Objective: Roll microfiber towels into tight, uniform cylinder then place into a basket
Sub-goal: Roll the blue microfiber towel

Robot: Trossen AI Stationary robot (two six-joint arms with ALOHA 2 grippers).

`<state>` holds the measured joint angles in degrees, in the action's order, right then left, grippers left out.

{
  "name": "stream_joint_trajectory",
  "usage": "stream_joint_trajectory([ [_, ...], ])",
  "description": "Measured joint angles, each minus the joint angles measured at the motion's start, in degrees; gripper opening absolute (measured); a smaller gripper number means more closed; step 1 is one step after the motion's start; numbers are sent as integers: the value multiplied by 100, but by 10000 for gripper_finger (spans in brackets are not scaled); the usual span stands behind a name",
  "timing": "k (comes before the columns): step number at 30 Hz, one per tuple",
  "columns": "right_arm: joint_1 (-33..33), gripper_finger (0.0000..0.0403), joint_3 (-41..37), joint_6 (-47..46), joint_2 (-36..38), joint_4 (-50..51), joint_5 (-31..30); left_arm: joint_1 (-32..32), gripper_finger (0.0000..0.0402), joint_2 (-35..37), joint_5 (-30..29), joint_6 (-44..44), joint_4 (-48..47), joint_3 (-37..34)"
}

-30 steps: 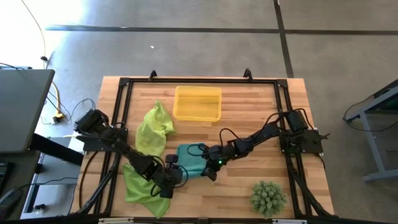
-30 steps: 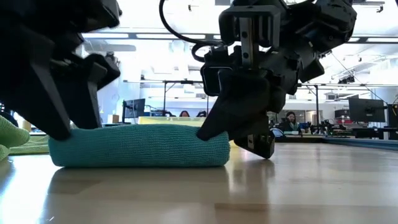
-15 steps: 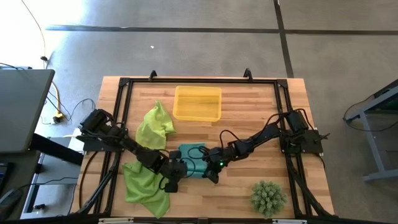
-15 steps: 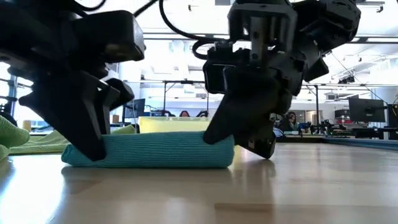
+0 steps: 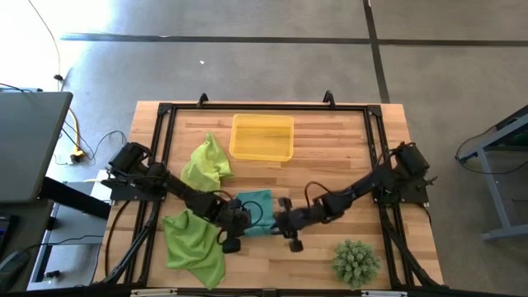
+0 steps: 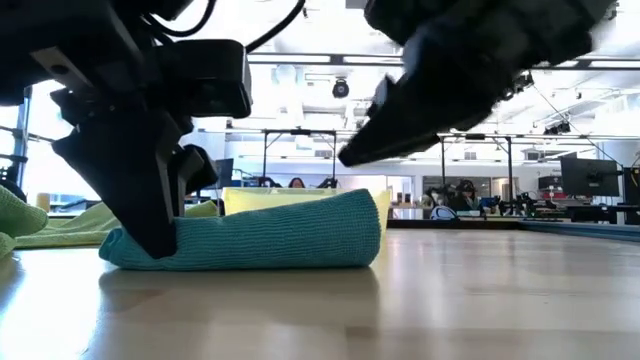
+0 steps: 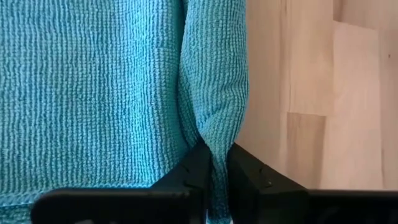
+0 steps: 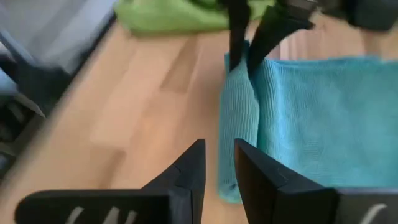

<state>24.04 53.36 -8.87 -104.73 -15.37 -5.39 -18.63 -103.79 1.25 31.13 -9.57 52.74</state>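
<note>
While left hand (image 7: 214,163) pinches teal towel's (image 5: 256,206) edge, right hand (image 8: 217,163) hovers free.

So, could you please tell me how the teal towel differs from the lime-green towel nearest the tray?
The teal towel is folded flat and compact; the lime-green towel lies crumpled. The left gripper pinches the teal towel's edge; nothing holds the lime-green one. The teal towel sits farther from the yellow tray. Both rest on the table.

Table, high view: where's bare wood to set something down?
Free: the right half between the basket, right arm and plant; also the front strip under the teal towel. Crowded: the left side, with two green towels, and the middle, where both arms meet.
</note>
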Motion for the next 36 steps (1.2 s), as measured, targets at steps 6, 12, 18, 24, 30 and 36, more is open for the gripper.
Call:
stream_joint_trajectory([
  [6,491,77,0,1268,-202,-45,-1036,131,21,-4,72,89,48,-3],
  [12,465,83,3,1235,-398,-142,-1163,211,27,-9,60,276,81,-3],
  [18,305,137,7,1235,-448,-203,-1324,212,24,-10,73,278,82,-3],
  [24,163,172,13,1150,-493,-109,-959,212,26,-9,69,277,83,-3],
  [30,144,168,17,886,-622,40,-893,212,27,-11,-25,276,126,-8],
  [36,144,159,20,364,-627,274,-896,214,27,-15,-65,275,239,-10],
])
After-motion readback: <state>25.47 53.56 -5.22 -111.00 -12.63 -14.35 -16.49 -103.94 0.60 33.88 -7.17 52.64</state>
